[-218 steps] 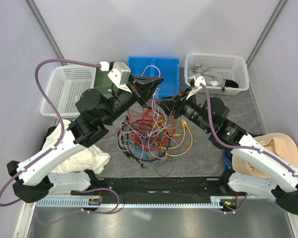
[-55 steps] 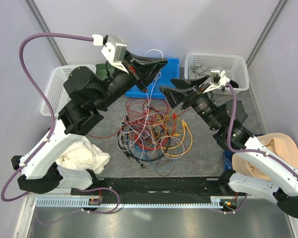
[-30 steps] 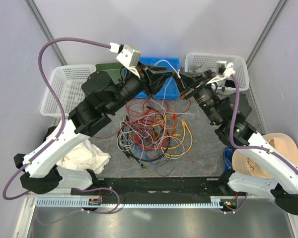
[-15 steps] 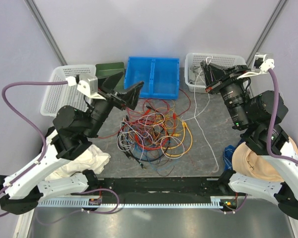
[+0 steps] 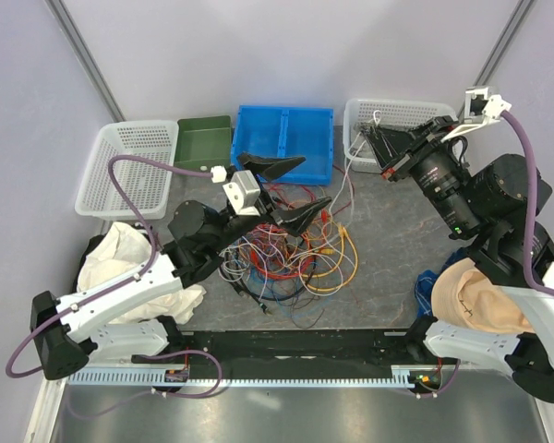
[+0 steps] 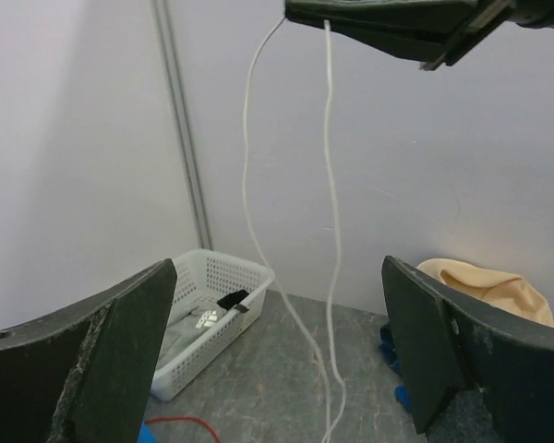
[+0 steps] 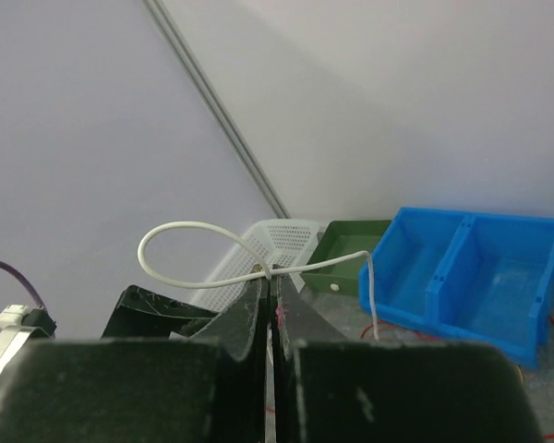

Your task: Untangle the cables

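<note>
Top view: we list the cables as a many-coloured tangle mid-table, in front of a blue bin. The left gripper hovers above the tangle's far edge with its jaws spread wide and nothing between them. The right gripper, raised near the right basket, is pressed together on a white cable that hangs from it toward the table. Also entered are a green bin, a left basket, a cloth and a hat. Left wrist view: the left gripper stands agape. Between its fingers we see two strands of white cable dropping from the right gripper at the top edge, with the basket and hat beyond. Right wrist view: the right gripper pinches the white cable, which loops above the tips. The blue bin, green bin and a white basket lie behind.
</note>
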Controlling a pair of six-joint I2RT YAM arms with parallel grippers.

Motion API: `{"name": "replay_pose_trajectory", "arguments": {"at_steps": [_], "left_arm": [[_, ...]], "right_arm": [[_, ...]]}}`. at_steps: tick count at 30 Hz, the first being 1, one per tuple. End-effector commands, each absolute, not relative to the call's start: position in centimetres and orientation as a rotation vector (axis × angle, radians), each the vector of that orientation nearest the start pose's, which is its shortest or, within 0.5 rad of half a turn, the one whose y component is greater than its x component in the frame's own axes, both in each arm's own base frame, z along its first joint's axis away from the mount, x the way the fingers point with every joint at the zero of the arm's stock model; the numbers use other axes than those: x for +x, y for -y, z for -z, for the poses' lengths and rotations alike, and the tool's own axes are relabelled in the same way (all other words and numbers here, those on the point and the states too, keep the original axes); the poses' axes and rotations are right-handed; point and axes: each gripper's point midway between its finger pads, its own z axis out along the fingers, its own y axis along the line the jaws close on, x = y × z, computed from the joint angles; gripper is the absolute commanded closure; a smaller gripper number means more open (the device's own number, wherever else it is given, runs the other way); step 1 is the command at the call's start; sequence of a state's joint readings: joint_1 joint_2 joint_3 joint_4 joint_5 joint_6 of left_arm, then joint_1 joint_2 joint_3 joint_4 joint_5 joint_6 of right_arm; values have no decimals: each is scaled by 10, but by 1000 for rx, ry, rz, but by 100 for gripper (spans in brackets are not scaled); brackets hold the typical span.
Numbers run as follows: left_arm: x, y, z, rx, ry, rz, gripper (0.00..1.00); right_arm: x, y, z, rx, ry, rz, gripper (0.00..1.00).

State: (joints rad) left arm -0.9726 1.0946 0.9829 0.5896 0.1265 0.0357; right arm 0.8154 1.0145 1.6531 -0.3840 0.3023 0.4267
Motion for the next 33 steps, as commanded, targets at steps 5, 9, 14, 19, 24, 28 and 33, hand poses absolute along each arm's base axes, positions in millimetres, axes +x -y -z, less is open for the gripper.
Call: {"name": "replay_pose_trajectory", "arguments": {"at_steps": [5,9,14,19,24,28,33], "left_arm": [[172,334,-497,692,-583,913,0],[172,351,-498,766,-560,910,0],[201,369,-486,751,-630,836,0],[228,381,-477,723,-701,771,0],[254,388,-473,682,-753,711,0],[264,397,-469,714,-763,734,12],[260,405,-467,760,-733,777,80]], "right_arm": [[211,-202,-557,-60,-1429,-956,100],[208,-207,-557,-78,-1442,-983,100],[202,-211,-557,-102,-1450,-1017,100],[198,-213,-555,-117,-1455,-1032,100],[194,-211,-556,-126,-1451,-1044,100],[192,-212,-552,-132,-1459,-1055,100],[192,-208,-546,-119,-1465,-1042,100]]}}
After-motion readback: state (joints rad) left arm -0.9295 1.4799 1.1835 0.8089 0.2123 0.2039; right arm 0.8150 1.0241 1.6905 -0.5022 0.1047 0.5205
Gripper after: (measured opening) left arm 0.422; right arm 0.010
